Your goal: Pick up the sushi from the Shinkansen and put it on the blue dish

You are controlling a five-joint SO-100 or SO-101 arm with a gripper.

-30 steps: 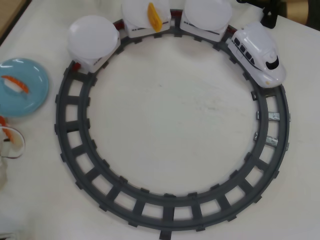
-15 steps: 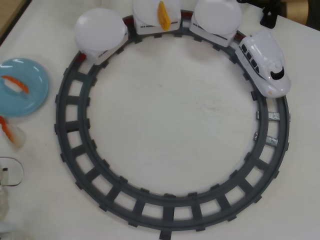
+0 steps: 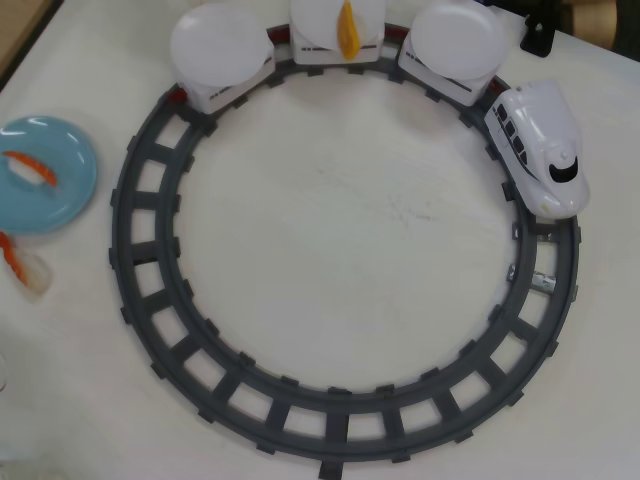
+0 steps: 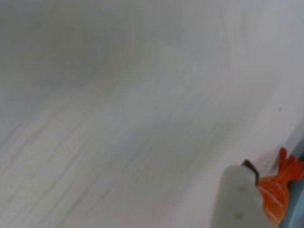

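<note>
While lying across the blue dish (image 3: 70, 190) at the left edge of the overhead view, one sushi piece (image 3: 30, 168), orange on white, well inside the rim. Just below the dish, off it and on the bare white table (image 3: 340, 230), a second orange-topped piece (image 3: 22, 262), close to the rim; touching or not, cannot tell. Far from both, at the top edge, a third orange piece (image 3: 347, 28) upright on the middle white plate (image 3: 318, 22) of the Shinkansen (image 3: 545, 145). To either side of that plate, two more white plates, left (image 3: 220, 45) and right (image 3: 460, 38), with nothing on them. White nose of the train at the right of the view, pointing down along the grey track (image 3: 330, 425), a closed ring around the table's middle. Beyond the train, at the top right corner, a small black object (image 3: 540, 35), too cut off to name.

Seen from the wrist view: mostly blurred white table. In the bottom right corner, a pale blunt finger (image 4: 240, 199) of the gripper (image 4: 256, 194) right beside an orange shrimp tail (image 4: 282, 183), with a sliver of blue at the frame's edge. Only that one finger in view, so how wide the fingers stand, and whether clamped on the shrimp, cannot tell.
</note>
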